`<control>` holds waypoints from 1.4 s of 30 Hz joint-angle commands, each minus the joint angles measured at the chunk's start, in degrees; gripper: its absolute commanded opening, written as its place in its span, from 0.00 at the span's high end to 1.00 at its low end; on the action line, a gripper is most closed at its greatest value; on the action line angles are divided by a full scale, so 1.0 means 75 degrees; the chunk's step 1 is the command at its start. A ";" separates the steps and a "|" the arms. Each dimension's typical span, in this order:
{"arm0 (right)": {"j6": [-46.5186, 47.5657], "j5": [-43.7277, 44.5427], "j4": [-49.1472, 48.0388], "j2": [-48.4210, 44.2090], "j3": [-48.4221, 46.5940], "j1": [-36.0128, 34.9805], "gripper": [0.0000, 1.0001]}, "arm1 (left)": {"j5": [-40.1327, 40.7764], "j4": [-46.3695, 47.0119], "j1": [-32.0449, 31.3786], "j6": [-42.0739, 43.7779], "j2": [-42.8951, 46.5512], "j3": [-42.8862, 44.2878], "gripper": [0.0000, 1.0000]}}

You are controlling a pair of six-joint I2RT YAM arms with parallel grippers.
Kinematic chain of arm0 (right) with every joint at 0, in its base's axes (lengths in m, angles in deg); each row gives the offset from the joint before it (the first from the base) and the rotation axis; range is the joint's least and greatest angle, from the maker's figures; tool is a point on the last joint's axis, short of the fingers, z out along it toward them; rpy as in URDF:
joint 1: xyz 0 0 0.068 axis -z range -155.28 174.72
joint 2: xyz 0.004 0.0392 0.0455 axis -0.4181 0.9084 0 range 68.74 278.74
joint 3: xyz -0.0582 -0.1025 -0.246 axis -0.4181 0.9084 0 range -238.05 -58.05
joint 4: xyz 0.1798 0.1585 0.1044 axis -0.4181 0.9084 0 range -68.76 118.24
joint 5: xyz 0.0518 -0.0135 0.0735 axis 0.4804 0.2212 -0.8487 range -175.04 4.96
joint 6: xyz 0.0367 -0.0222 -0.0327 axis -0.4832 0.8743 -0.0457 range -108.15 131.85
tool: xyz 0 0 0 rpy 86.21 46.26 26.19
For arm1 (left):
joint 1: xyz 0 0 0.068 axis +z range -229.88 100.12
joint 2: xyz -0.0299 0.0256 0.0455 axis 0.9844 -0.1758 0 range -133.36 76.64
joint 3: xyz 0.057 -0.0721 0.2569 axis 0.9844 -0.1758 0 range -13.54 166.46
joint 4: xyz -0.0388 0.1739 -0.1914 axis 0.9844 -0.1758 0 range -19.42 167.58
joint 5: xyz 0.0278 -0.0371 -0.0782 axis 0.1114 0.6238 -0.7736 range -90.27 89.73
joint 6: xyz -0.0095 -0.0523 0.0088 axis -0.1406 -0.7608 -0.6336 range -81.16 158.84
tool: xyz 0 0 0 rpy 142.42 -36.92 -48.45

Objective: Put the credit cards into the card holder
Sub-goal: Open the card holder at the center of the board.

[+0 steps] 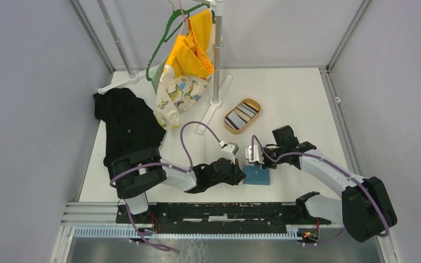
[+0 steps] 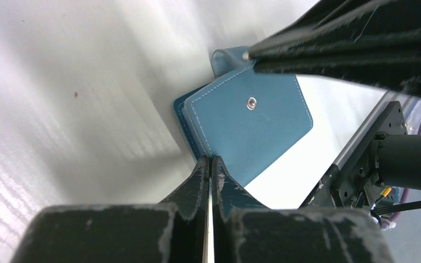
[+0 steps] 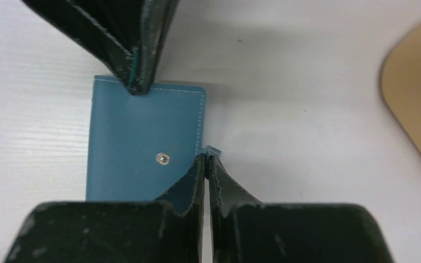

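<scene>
The teal card holder (image 1: pixel 257 176) lies folded shut on the white table between both arms, its snap stud (image 2: pixel 250 102) facing up. My left gripper (image 2: pixel 211 159) is shut, its tips pinching the holder's left edge; its fingers (image 3: pixel 142 66) show in the right wrist view with a teal sliver between them. My right gripper (image 3: pixel 205 155) is shut on the holder's small snap tab (image 3: pixel 213 149), which pokes out past the tips. The credit cards (image 1: pixel 241 114) lie as dark and pale stripes in the oval tan tray (image 1: pixel 254 102) farther back.
A black garment (image 1: pixel 127 125) lies at the left. A stand pole (image 1: pixel 217 60) with a hanger carries yellow and patterned cloth (image 1: pixel 189 60) at the back. The tray's rim (image 3: pixel 411 109) is at the right of the right wrist view.
</scene>
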 commanded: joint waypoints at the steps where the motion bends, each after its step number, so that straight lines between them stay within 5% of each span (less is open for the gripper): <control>1: -0.1048 0.0190 -0.0972 -0.0387 0.0089 0.0123 1.00 | 0.0652 -0.0854 -0.0020 0.0612 0.0290 0.0055 0.98; 7: -0.1769 -0.0060 -0.1351 -0.0607 0.0086 0.0295 1.00 | 0.0788 -0.1016 -0.0019 0.1042 0.0642 0.0029 0.97; 15: -0.2867 -0.0958 -0.1596 -0.0657 -0.0042 0.0617 1.00 | 0.1287 -0.1894 -0.0021 0.1425 0.1782 0.0085 0.45; 22: -0.4238 -0.1193 -0.2450 -0.0776 0.0221 0.1164 1.00 | 0.1466 -0.2079 -0.0019 0.0876 0.2761 -0.0366 0.34; 30: -0.6101 -0.1037 -0.3815 -0.1309 0.0783 0.1231 1.00 | 0.1717 -0.1380 -0.0018 0.0092 0.4262 -0.1322 0.05; 42: -0.9727 -0.1338 -0.6367 -0.1465 0.2119 0.2147 1.00 | 0.1835 -0.1779 -0.0026 -0.1631 0.3884 -0.0936 0.04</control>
